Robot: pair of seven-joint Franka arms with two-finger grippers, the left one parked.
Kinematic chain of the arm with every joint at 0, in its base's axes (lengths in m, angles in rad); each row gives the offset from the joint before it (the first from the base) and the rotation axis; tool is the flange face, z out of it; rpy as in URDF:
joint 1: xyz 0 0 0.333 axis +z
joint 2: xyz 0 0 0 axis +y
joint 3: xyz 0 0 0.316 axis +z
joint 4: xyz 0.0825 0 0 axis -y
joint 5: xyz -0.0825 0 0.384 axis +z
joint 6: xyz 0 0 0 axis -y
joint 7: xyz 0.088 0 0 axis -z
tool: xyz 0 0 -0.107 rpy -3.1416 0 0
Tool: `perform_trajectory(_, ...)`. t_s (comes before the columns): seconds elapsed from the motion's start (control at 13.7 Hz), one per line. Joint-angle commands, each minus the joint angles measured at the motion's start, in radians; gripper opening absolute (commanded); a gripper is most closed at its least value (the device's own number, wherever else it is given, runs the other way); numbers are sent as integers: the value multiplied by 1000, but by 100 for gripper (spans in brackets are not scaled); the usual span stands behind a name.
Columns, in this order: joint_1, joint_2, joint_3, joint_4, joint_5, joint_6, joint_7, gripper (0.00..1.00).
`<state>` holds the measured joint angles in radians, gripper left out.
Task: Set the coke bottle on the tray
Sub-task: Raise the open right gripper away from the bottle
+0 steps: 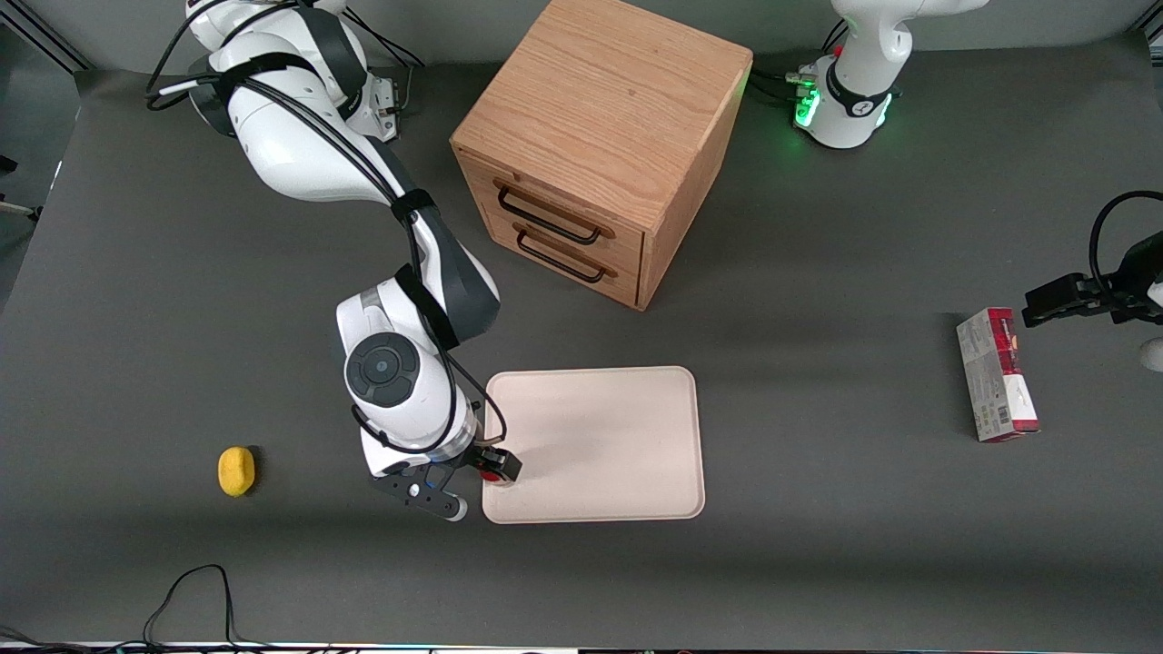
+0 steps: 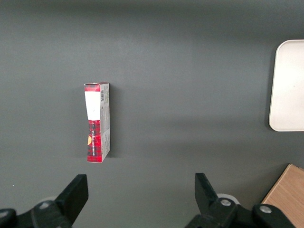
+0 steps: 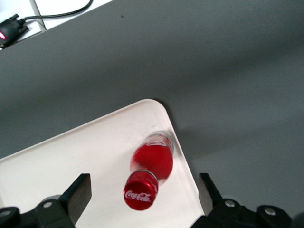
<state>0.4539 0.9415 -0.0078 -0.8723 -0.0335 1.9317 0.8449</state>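
Note:
The coke bottle [image 3: 152,171], with its red cap [image 3: 140,190] and red label, stands upright on the cream-white tray [image 3: 71,156], close to the tray's rounded corner at the working arm's end. My right gripper [image 3: 144,192] hangs right above it, open, one finger on each side of the cap and neither touching it. From the front, the gripper [image 1: 489,470] covers most of the bottle [image 1: 492,475], at the corner of the tray [image 1: 600,445] nearest the camera. The parked arm's wrist view shows one end of the tray [image 2: 289,85].
A wooden drawer cabinet [image 1: 600,154] stands farther from the camera than the tray. A yellow lemon-like object [image 1: 236,470] lies toward the working arm's end. A grey-and-red carton box [image 1: 997,374] lies toward the parked arm's end. A black cable [image 1: 191,590] loops at the table's near edge.

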Motion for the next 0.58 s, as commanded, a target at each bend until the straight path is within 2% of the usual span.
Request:
perform_trajectory(0.0,-6,-59,2,6,-16,-120,-56,100)
perform_trajectory(0.15,-26,-175,-6,-101,-3,-253,-197,100)
perform_trajectory(0.29,-93,-356,-7,-286,68,-266,-332,100)
perform_trajectory(0.51,-182,-635,-11,-607,81,-260,-576,100)
